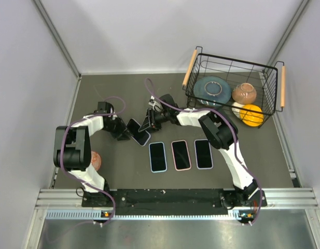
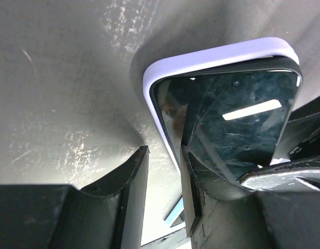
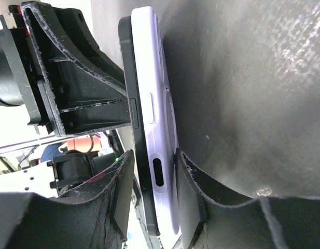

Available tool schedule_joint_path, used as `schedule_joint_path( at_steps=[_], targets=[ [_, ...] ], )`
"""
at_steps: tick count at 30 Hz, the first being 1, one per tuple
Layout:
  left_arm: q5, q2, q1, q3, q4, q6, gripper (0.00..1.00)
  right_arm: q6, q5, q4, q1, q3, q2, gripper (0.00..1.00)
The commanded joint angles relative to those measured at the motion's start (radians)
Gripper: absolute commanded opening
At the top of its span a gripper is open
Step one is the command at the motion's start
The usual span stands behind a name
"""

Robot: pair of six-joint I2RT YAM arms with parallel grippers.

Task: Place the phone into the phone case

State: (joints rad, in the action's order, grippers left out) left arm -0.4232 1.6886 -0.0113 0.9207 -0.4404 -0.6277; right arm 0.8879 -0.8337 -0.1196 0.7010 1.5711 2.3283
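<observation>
Top external view: mounted high, looking steeply down, covering the whole table (image 1: 123,85). Left wrist view: very close range, facing the phone (image 2: 232,119) screen, which fills the right half of frame. Right wrist view: very close range, edge-on to it. All three views share that phone.

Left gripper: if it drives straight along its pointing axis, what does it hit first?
The phone, backed by the lavender case: it lies just beyond the left gripper, with its near edge at the fingertips. Contact looks immediate, though depth is unclear.
</observation>
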Motion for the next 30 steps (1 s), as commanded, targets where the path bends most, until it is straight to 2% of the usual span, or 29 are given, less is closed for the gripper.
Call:
schedule_joint_path(
  at_steps=[1,4,6,7,8,10,11,14,18,23,26,29,30],
  targets=[
    [0.067,0.026,-0.013,0.009,-0.009,0.026,0.36,0.052,-0.122,-0.115,0.038,0.004,-0.027,0.36],
    [0.077,0.026,-0.012,0.012,-0.017,0.031,0.37,0.045,-0.119,-0.123,0.04,-0.009,-0.037,0.46],
    [0.083,0.023,-0.012,0.009,-0.017,0.031,0.38,0.026,-0.104,-0.094,0.037,-0.006,-0.037,0.47],
    [0.089,0.023,-0.012,0.007,-0.014,0.029,0.38,0.023,-0.099,-0.088,0.037,-0.006,-0.035,0.43],
    [0.087,0.025,-0.012,0.007,-0.014,0.026,0.39,0.025,-0.097,-0.084,0.035,-0.005,-0.034,0.31],
    [0.077,0.032,-0.012,0.01,-0.014,0.025,0.39,0.022,-0.093,-0.078,0.035,-0.003,-0.033,0.2],
    [0.075,0.034,-0.012,0.012,-0.012,0.023,0.39,0.02,-0.093,-0.078,0.034,-0.005,-0.035,0.11],
    [0.078,0.031,-0.012,0.012,-0.014,0.019,0.4,0.005,-0.079,-0.066,0.035,-0.002,-0.041,0.0],
    [0.077,0.028,-0.012,0.01,-0.014,0.016,0.39,-0.072,-0.029,0.049,0.035,0.032,-0.049,0.0],
    [0.081,0.02,-0.012,0.041,-0.041,0.031,0.4,-0.075,-0.028,0.052,0.031,0.04,-0.07,0.0],
    [0.104,-0.019,-0.009,0.088,-0.112,0.046,0.45,-0.058,-0.041,0.037,0.011,0.038,-0.092,0.0],
    [0.11,-0.137,0.004,0.11,-0.15,0.062,0.52,-0.056,-0.065,0.035,-0.011,0.036,-0.139,0.0],
    [0.101,-0.167,0.004,0.112,-0.152,0.066,0.58,-0.056,-0.08,0.032,-0.017,0.041,-0.153,0.0]
  ],
)
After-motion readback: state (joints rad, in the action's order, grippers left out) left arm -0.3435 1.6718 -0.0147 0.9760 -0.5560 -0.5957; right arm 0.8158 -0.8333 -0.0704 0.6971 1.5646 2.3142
